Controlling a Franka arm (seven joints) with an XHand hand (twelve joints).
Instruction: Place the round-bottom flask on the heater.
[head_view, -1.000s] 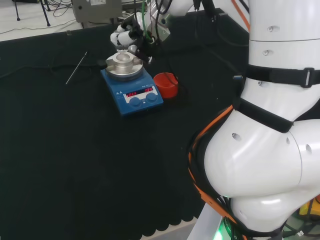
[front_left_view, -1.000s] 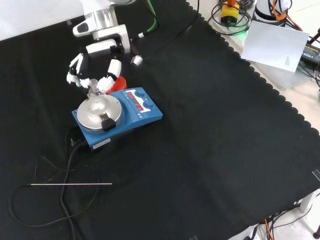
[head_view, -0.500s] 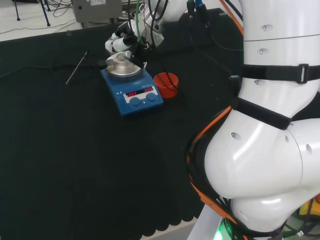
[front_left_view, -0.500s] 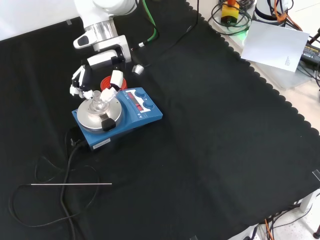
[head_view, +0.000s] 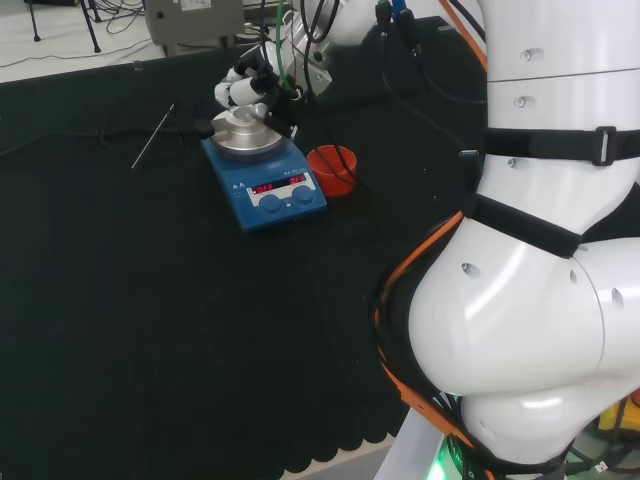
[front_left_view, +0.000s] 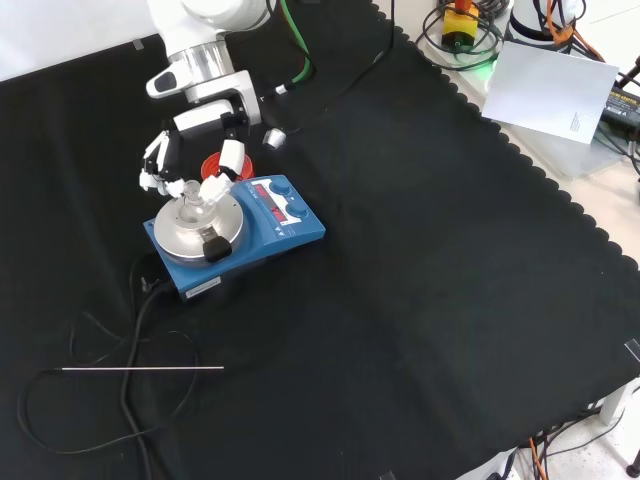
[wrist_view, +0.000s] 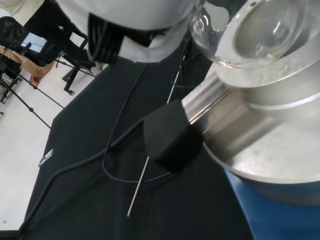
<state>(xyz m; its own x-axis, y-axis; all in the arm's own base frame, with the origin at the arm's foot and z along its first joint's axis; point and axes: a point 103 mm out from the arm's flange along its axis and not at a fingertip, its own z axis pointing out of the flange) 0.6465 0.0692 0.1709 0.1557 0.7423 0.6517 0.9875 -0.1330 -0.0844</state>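
The clear round-bottom flask sits with its bulb in the silver bowl-shaped block on top of the blue heater. In the wrist view the flask's bulb rests inside the block's rim. My hand hangs over the heater's far side, its fingers and thumb curled on either side of the flask's neck. In the head view the hand stands just behind the flask and the heater.
A red ribbed ring stand lies right of the heater in the head view. A thin metal rod and the heater's black cable lie on the cloth near the front. A black block is fixed to the heater block's side.
Over the last second the hand came down with the flask and the bulb settled into the heater's block. Since half a second ago almost nothing has moved.
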